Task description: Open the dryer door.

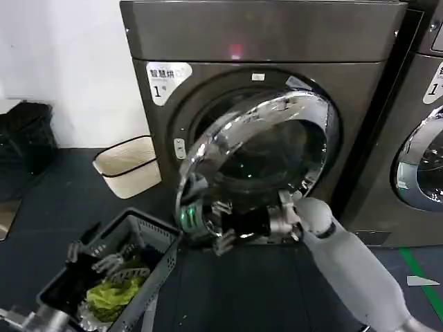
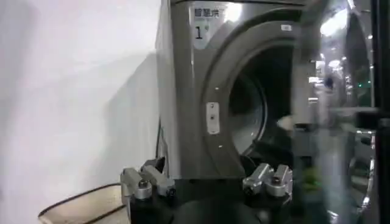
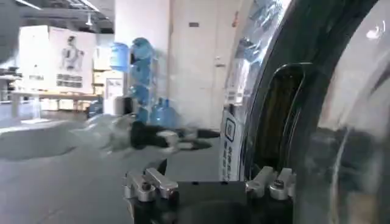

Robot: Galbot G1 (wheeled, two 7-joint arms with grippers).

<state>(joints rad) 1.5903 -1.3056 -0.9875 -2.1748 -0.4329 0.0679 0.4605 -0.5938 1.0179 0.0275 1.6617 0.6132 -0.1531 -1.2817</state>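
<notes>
Nearest the head camera, the robot's white right arm reaches up from the lower right to the dryer door (image 1: 259,155), its right gripper (image 1: 220,232) at the door's lower left rim.

Behind it stands the dryer (image 1: 263,31), a big grey-brown machine with a "1" sticker and a pink light. Its chrome-ringed door is already swung partly out from the drum opening (image 2: 256,109), hinged on the right side of the head view.

Risk, as a judgement: the right gripper's fingers look spread, with the chrome rim close against them, and whether they actually touch it cannot be told. On such a smooth curved ring they could slide off as the door turns, leaving it half open. A pull straight back instead of along the door's arc could also strain the hinge.

At lower left, the left gripper (image 1: 97,261) is moving over a grey laundry basket (image 1: 156,238), fingers spread apart and holding nothing. A beige bin (image 1: 128,166) sits near the dryer's left side, where a wider swing would not catch it.
</notes>
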